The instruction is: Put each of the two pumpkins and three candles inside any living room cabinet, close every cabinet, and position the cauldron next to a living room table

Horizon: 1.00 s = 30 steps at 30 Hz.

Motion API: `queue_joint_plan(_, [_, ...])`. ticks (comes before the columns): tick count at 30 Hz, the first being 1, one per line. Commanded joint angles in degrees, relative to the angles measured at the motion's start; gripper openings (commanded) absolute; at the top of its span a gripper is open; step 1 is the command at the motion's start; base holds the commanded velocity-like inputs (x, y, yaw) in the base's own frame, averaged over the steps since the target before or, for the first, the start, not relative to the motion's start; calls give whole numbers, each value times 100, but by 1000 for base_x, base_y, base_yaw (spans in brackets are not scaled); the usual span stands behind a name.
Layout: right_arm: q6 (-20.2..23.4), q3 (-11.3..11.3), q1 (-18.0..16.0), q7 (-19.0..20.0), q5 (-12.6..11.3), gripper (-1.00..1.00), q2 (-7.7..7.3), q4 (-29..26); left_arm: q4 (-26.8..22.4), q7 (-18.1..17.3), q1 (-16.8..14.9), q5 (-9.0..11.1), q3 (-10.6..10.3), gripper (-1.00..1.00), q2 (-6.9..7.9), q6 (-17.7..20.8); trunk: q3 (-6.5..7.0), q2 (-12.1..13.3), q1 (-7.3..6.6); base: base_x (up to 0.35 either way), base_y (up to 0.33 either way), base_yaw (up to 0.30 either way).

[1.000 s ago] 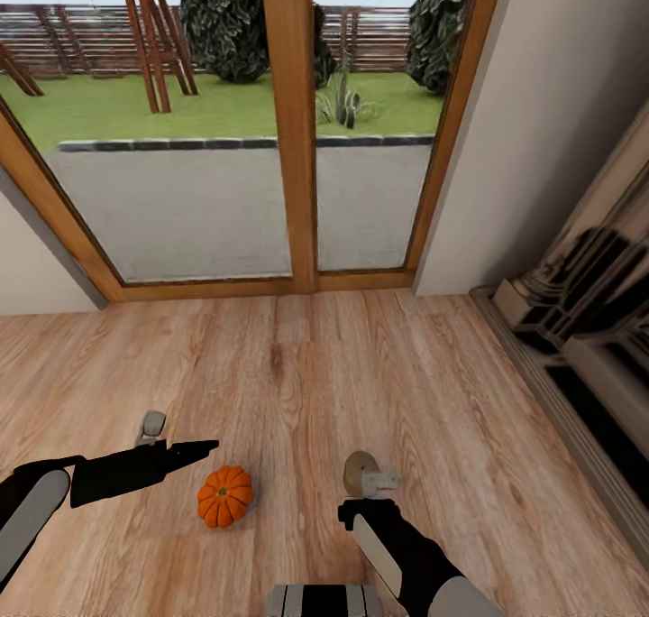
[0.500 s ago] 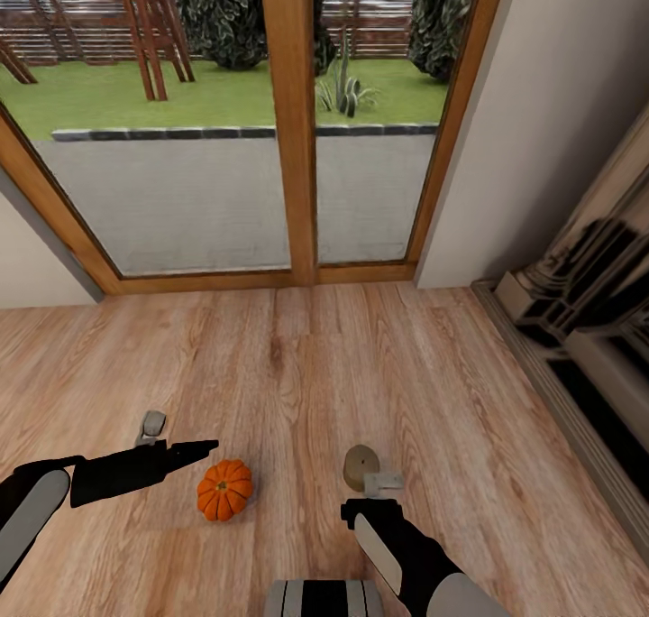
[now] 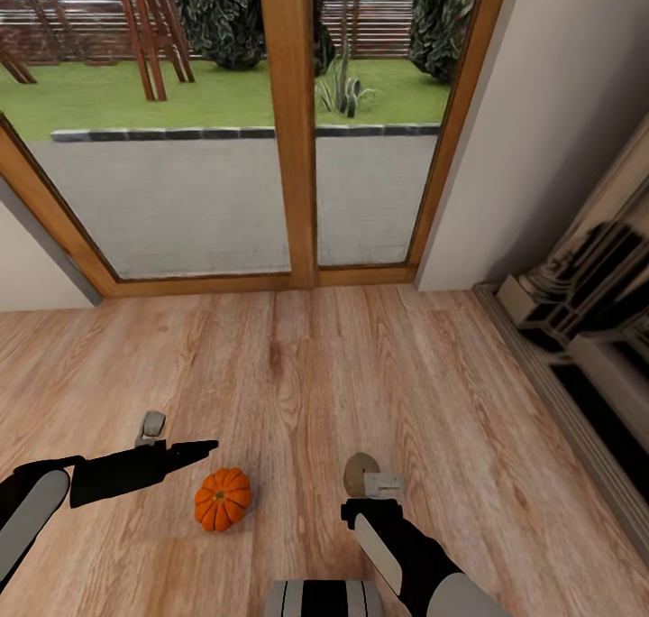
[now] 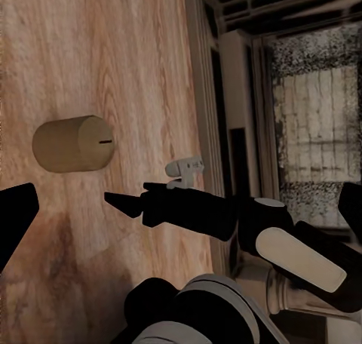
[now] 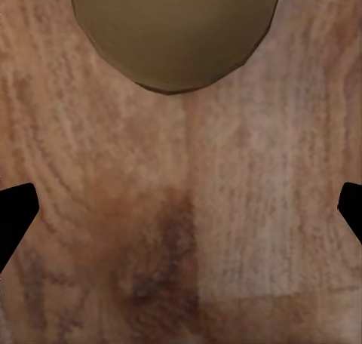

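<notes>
**Little change: right arm poised over candle, pumpkin waiting on floor**

Against the views of a second ago, the scene has shifted slightly, so the head or base moved; both arms sit where they were. The pumpkin point(image 3: 222, 499) lies on the wooden floor point(image 3: 361, 364), near centre-left, just right of the left gripper point(image 3: 203, 446), whose opening I cannot tell. The candle point(image 3: 361, 474) stands right of the pumpkin, just beyond the right gripper point(image 5: 181, 208), spread wide and empty, tips at the wrist view's edges. Judgement: no grasp yet; closing in on the candle looks like the next step. A dark unit point(image 3: 586, 328) runs along the right wall.
</notes>
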Motion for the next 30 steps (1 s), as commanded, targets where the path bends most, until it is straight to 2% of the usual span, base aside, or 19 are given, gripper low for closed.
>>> queue_joint_plan(1, [19,31,-4,-48,-48,100,-5,-5,7,-12,-4,7,-3,100,4,23,-4,-2,-1,5,6,0])
queue_joint_plan(11, [35,28,-4,-32,-32,100,-9,5,31,-12,3,0,112,100,8,23,-4,-2,-1,1,88,0])
queue_joint_plan(30, [30,26,-4,-25,-46,100,-9,128,31,-12,5,-2,123,100,6,23,-4,-2,-1,0,40,0])
